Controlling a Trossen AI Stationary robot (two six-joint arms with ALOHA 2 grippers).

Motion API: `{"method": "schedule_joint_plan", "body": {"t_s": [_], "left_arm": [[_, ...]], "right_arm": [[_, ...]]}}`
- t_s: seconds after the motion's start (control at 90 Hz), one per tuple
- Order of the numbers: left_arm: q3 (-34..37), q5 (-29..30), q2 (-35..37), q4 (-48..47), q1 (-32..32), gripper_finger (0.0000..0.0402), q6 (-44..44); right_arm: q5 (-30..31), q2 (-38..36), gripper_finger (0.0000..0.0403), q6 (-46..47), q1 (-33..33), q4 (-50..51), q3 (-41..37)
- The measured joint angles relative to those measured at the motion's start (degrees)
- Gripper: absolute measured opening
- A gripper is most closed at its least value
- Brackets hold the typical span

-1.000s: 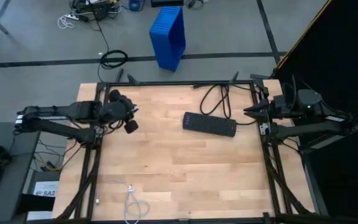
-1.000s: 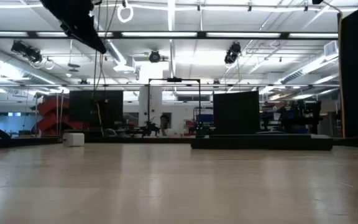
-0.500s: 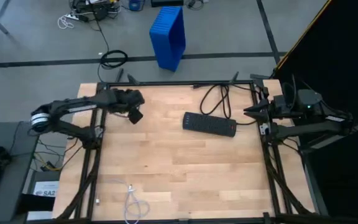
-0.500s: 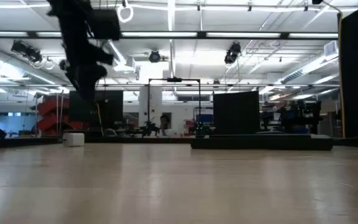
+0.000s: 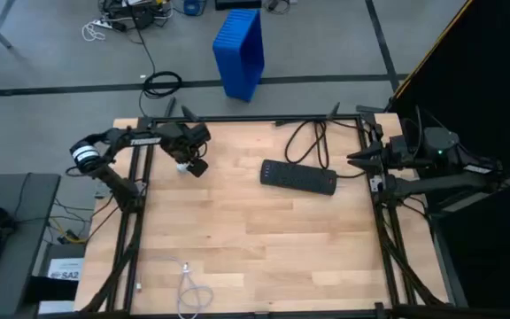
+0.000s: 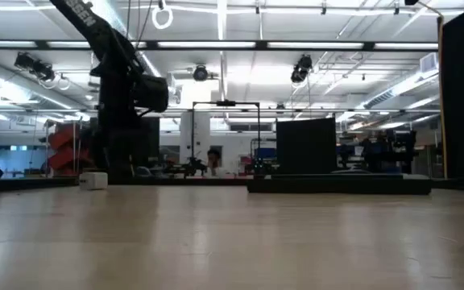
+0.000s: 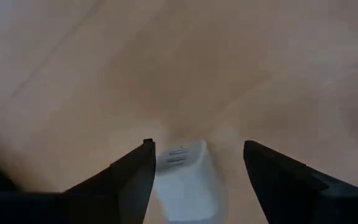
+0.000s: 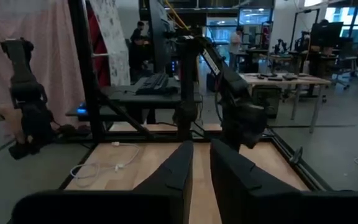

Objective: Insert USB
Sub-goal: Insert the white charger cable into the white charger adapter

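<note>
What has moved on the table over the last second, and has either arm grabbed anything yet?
The left gripper swung from the table's left edge toward the far-left corner and came down over a small white block, fingers open astride it, nothing gripped. Unchanged: the right gripper parked at the right edge, the power strip, and the white USB cable at the near edge.

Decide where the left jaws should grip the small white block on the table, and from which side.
Grip the white block across its two long, flat sides, coming straight down from above. It sits low on the table, and the left gripper hangs over it, open, with one finger on either side.
</note>
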State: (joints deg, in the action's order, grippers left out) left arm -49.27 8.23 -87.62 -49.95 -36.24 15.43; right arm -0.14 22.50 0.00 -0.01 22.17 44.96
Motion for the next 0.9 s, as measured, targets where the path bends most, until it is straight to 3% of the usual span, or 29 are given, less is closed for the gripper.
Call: {"method": "schedule_joint_plan", "body": {"t_s": [0.389,0.589,0.9], "left_arm": [[8.9,-0.8,13.6,2.8,-0.2,0.0229,3.1],[16.2,-0.9,21.6,7.0,-0.2,0.0229,11.2],[17.6,-1.5,23.2,12.0,0.0,0.0229,13.7]], "right_arm": [[0.0,0.0,0.0027,0.0,0.0,-0.9,0.0],[0.0,0.0,0.0026,0.0,0.0,-1.5,0.0],[0.0,0.0,0.0035,0.0,0.0,-3.2,0.0]]}}
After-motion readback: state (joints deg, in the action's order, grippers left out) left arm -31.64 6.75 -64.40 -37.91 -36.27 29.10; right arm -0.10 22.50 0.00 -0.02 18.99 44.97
